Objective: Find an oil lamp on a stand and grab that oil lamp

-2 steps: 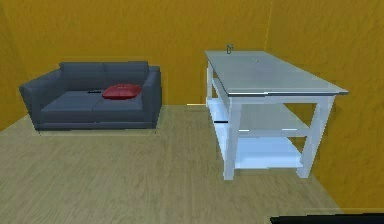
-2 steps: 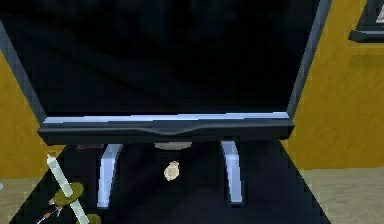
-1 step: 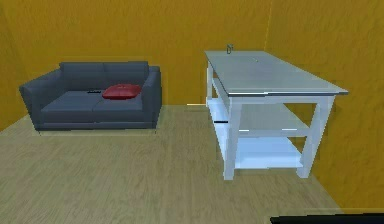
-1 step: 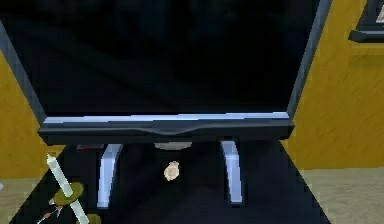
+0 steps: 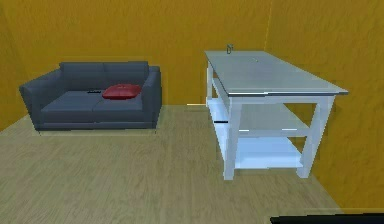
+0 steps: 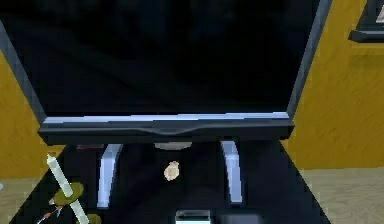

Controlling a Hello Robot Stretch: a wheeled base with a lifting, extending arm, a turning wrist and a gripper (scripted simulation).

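Note:
A white table (image 5: pixel 275 80) with a grey top and two lower shelves stands at the forward view's right. At its far end, near the wall, sits a small dark thing (image 5: pixel 230 47) too small to name. In the arm side view a white candle (image 6: pixel 58 178) in a brass holder (image 6: pixel 68 200) stands at the lower left on a dark stand (image 6: pixel 270 190). On the same stand, between the television's feet, lies a small beige object (image 6: pixel 173 171).
A dark blue sofa (image 5: pixel 70 100) with a red cushion (image 5: pixel 121 92) sits against the orange wall at the forward view's left, with wooden floor (image 5: pixel 120 175) before it. A large black television (image 6: pixel 170 60) rises on the dark stand. A small grey item (image 6: pixel 190 215) lies at the bottom edge.

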